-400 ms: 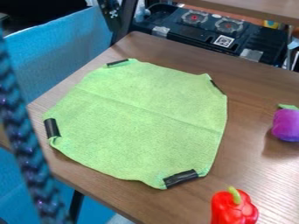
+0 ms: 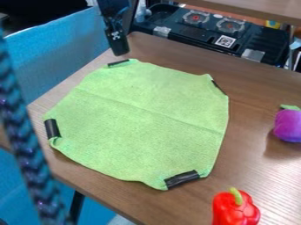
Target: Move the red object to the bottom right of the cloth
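The black gripper [image 2: 119, 47] hangs from the top edge, over the table's far left edge and just above the cloth's taped upper-left corner. The red object, a toy bell pepper [image 2: 235, 210] with a green stem, stands on the wood near the bottom edge, off the cloth and to the right of its lower corner; its base is cut off by the view's edge. A green cloth [image 2: 141, 118] lies spread on the table, its corners held with black tape. Gripper and pepper are far apart.
A purple toy vegetable [image 2: 288, 125] sits at the right edge of the wooden table [image 2: 258, 145]. Behind the table is a black toy stove [image 2: 211, 30]. A blue braided cord [image 2: 26, 149] runs down the left foreground, and blue fabric [image 2: 64, 48] hangs at the left.
The gripper has come lower into the view from the top edge, down toward the cloth's upper-left corner. The pepper, cloth and purple toy have not moved.
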